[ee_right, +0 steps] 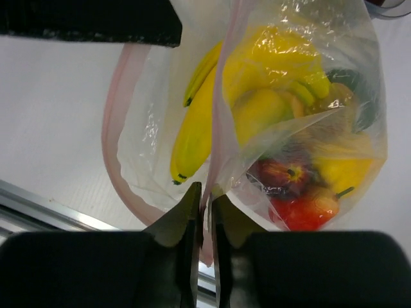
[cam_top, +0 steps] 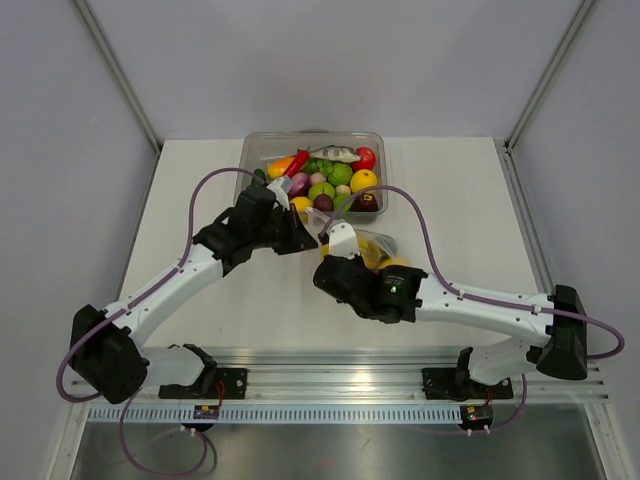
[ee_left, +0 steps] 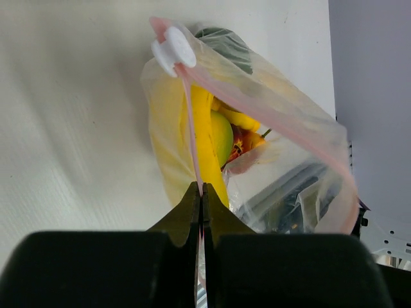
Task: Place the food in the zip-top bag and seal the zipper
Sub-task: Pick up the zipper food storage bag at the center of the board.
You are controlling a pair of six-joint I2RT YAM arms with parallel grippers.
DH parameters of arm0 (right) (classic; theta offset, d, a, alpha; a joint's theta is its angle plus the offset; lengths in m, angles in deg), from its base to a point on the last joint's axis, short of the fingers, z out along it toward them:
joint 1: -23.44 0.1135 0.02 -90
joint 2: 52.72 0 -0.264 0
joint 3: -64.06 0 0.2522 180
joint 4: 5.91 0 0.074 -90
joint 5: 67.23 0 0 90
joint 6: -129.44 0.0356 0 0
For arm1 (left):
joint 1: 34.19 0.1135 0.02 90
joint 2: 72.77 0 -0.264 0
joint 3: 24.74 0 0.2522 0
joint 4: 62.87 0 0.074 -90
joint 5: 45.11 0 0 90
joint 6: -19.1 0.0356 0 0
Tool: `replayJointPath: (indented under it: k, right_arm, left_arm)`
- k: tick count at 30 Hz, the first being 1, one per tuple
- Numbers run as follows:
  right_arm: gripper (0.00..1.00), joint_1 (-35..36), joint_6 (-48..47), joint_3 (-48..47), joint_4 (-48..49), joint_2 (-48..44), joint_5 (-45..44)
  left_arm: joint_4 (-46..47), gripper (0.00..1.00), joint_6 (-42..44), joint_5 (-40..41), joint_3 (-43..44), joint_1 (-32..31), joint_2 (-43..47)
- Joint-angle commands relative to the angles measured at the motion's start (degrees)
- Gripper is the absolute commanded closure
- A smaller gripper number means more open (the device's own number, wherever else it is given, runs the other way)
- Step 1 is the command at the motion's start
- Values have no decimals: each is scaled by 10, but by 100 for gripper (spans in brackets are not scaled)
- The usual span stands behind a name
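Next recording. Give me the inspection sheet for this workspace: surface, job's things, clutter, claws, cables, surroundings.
Surface: white table, no spills seen.
Job's things: zip-top bag holds yellow and red food; zipper gapes open, white slider at one end.
Clutter: clear tub at the far edge, full of more toy food.
Claws: left claw shut on the zipper; right claw shut on the bag's mouth edge.
Cables: a purple cable loops off each arm, above the table.
Surroundings: grey walls; metal rail along the near edge.
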Motion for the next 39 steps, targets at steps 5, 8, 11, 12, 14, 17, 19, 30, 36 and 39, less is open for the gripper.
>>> replayJointPath:
  k: [5,8,11,12,14,17,19,30,36,39]
  right_arm:
    - [100,-43,8,-43,47,-25,24]
    - [100,-64,-91,-69,57,-50,46]
    - [100,-94,-150,-125,31,-63,33]
    - [99,-98,-194,-135,32,-74,35]
    - [99,-105,-229,-168,29,-83,36]
    - [100,-117,-269,-215,2,-81,36]
    - [100,-120,-277,-221,-9,-82,29]
    - [98,-132,-234,-3,29,-132,107]
    - [93,-134,-222,9,1,-146,129]
    - [94,-134,-223,18,-1,-176,140]
  left_arm:
    - [-9,100,23,32,60,-2,26]
    - [-53,100,43,36,144,-2,5]
    - [-89,100,49,39,228,-3,-13]
    - [-90,100,47,40,238,-3,-13]
    - [-73,100,39,40,241,-4,-9]
    - [-77,100,35,32,243,-4,-10]
    - [-71,100,29,28,229,-5,-1]
    - [-17,15,55,-12,50,-16,100]
    - [-71,18,163,90,73,46,121]
    - [-33,23,192,106,47,56,136]
